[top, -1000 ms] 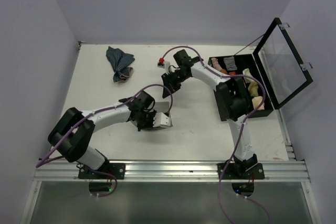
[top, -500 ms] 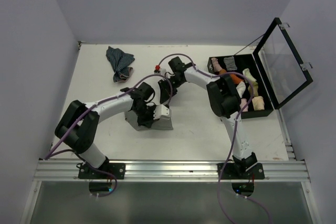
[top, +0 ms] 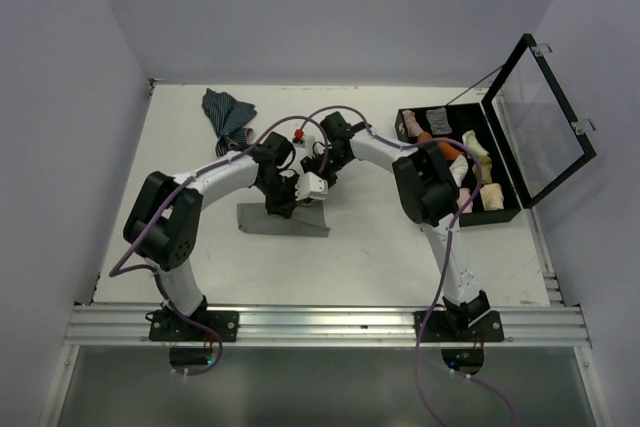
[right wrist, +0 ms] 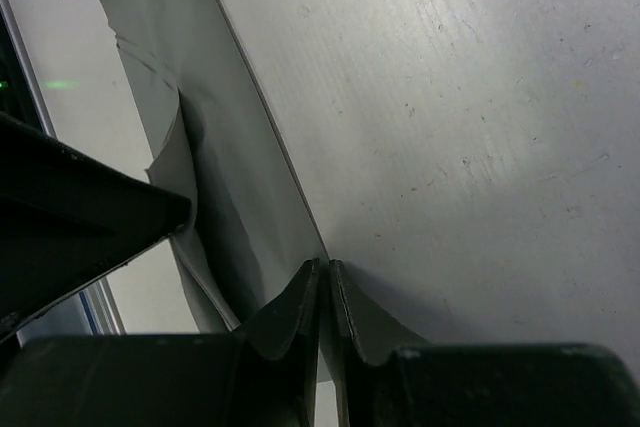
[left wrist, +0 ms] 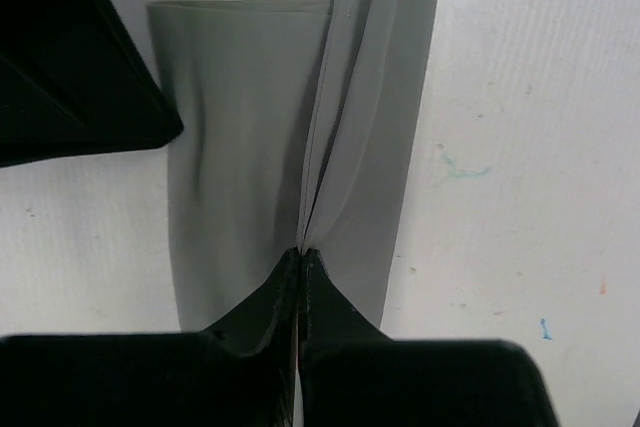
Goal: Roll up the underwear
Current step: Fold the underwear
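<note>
Grey underwear [top: 285, 221] lies flat mid-worktop [top: 380, 247]. At its far edge, the left gripper [left wrist: 302, 255] is pinched tight on a raised fold and the right gripper [right wrist: 326, 269] nips the hem. A tidy roll likely needs both turning level, fabric taut.

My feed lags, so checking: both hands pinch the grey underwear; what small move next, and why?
Probably curl the pinched edge over onto the flat part to start the roll. The left hand is shut on a raised fold of the underwear and the right hand on its flat far edge, while the rest lies flat, unrolled, on the table.
</note>
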`<state>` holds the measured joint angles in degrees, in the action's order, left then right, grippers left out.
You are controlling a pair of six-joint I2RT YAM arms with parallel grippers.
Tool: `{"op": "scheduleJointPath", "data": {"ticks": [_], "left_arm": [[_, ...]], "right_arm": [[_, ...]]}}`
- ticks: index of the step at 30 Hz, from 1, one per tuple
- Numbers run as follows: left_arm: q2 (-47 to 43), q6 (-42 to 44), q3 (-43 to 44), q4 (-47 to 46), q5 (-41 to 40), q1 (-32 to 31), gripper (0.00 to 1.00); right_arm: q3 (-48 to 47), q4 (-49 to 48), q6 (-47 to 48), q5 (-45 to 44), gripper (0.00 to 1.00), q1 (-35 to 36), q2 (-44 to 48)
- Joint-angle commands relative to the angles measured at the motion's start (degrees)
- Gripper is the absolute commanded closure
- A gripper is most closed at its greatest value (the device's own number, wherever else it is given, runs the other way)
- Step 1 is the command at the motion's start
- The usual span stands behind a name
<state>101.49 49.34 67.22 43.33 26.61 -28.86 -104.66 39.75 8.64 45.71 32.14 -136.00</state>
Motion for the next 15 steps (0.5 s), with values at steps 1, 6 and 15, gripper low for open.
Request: {"op": "scheduleJointPath", "data": {"ticks": [1, 6, 15], "left_arm": [[2.30, 2.34, 4.40, -0.70, -1.03, 1.00, 1.00], [4.24, 3.21, 6.17, -1.58, -2.44, 1.79, 1.00], [4.50, 4.10, 5.64, -2.02, -3.67, 3.72, 1.00]], "right_arm": [[0.16, 3.05, 2.60, -3.00, 0.87, 0.29, 0.04], [-0.37, 4.11, 3.48, -2.91, 0.87, 0.20, -0.31], [-0.63, 4.99, 4.19, -2.74, 0.87, 0.29, -0.75]]}}
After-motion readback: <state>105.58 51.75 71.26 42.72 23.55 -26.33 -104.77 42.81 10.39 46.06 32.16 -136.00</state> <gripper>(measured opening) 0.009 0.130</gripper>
